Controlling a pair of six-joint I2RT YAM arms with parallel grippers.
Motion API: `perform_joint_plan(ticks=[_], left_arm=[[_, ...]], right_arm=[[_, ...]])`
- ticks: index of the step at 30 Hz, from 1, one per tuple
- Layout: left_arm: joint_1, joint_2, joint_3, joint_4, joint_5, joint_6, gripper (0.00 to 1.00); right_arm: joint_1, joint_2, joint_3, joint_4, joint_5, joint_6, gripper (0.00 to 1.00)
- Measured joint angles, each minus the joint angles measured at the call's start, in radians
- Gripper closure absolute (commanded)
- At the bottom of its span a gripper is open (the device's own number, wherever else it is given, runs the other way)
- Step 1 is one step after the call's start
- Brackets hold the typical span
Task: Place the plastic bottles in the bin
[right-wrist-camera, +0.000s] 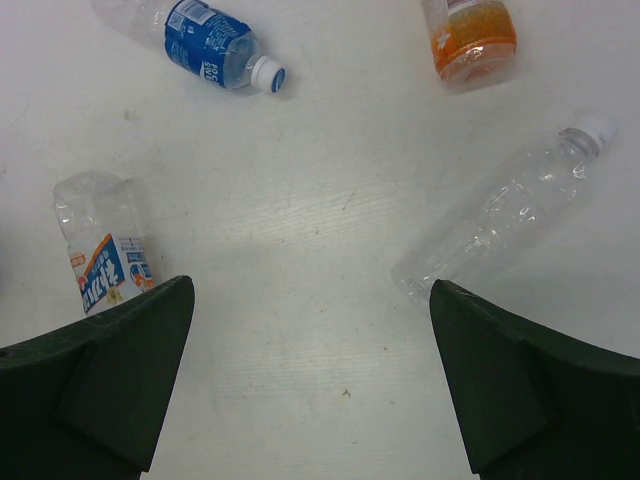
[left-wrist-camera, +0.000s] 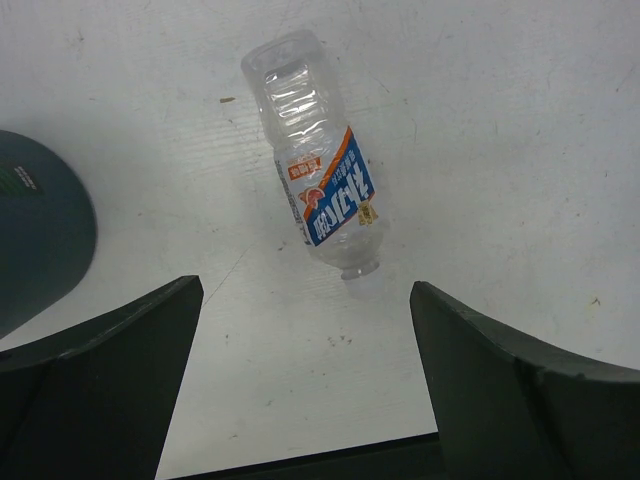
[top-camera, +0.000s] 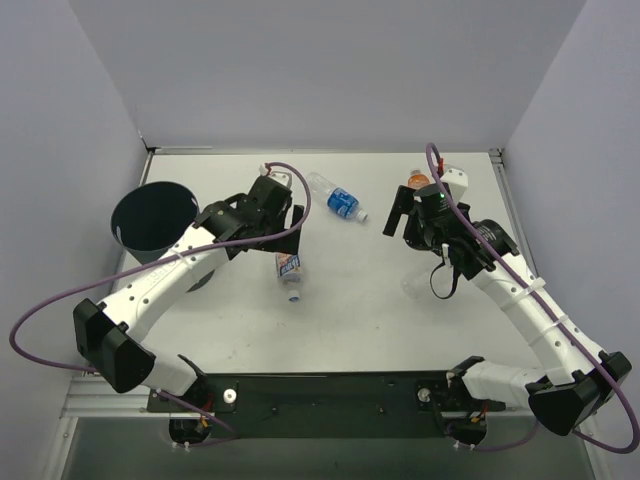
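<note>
The dark round bin (top-camera: 150,220) stands at the table's left; its rim also shows in the left wrist view (left-wrist-camera: 40,240). A white-and-blue-labelled bottle (top-camera: 290,272) lies near the middle, just beyond my open, empty left gripper (left-wrist-camera: 305,290), which hovers over it (top-camera: 293,225). The bottle (left-wrist-camera: 320,165) lies with its neck toward the jaws. A blue-labelled bottle (top-camera: 338,200) lies further back. An orange-filled bottle (top-camera: 418,180) is beside my right gripper (top-camera: 397,215). That gripper (right-wrist-camera: 310,290) is open and empty above bare table. An unlabelled clear bottle (right-wrist-camera: 510,220) lies by its right finger.
The right wrist view also shows the blue-labelled bottle (right-wrist-camera: 200,40), the orange-filled bottle (right-wrist-camera: 475,40) and the white-and-blue-labelled bottle (right-wrist-camera: 100,255). Pale walls enclose the table on the left, back and right. Purple cables loop from both arms.
</note>
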Motion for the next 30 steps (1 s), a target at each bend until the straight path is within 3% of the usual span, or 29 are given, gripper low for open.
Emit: perform_joint_plan(ticks=[19, 30], left_arm=[[-0.009, 0.055, -0.006, 0.04, 0.017, -0.045, 0.03], [-0.045, 0.194, -0.039, 0.069, -0.112, -0.148, 0.06]], right_arm=[[0.0, 0.0, -0.018, 0.0, -0.008, 0.0, 0.01], [0.0, 0.0, -0.037, 0.0, -0.035, 0.0, 0.02]])
